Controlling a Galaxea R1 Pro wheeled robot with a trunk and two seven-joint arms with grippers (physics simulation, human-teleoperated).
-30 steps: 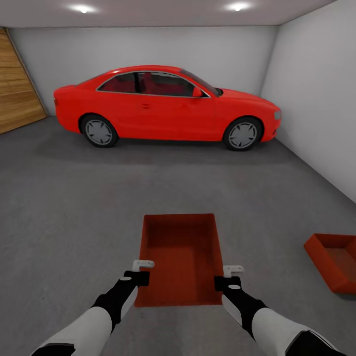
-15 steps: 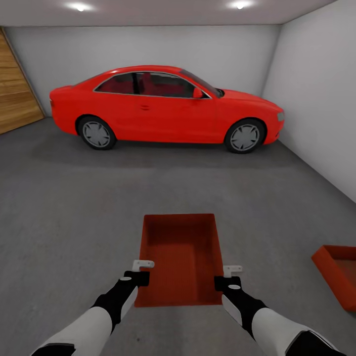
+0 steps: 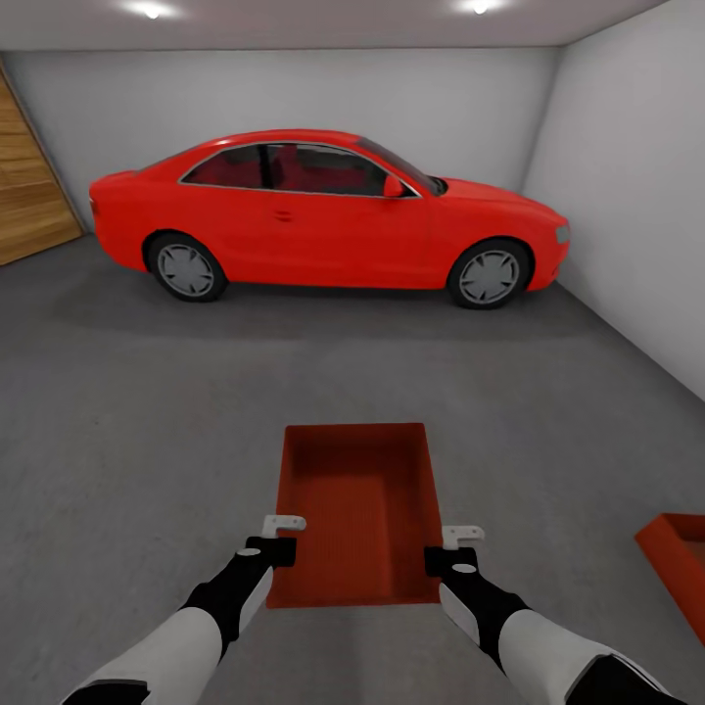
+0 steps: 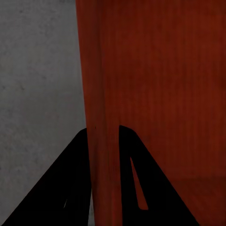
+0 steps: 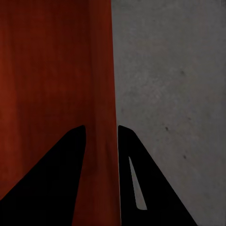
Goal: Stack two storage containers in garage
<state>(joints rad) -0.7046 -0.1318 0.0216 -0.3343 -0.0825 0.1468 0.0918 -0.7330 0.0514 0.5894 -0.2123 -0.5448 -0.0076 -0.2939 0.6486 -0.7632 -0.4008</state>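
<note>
I can see just a corner of a second orange-red lidless box [image 3: 678,558], right of the orange-red ribbed box [image 3: 357,509] I'm holding; the frame edge cuts off the rest. That held box leaves my fingertips in view.

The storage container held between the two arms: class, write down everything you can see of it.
The held storage container is an orange-red, lidless rectangular box with thin straight walls and a finely ribbed, empty inside. It sits level, open side up, its long axis pointing away from the robot toward the red car. The left pincer clamps its left wall and the right pincer its right wall, one finger inside and one outside. Grey concrete floor lies below.
</note>
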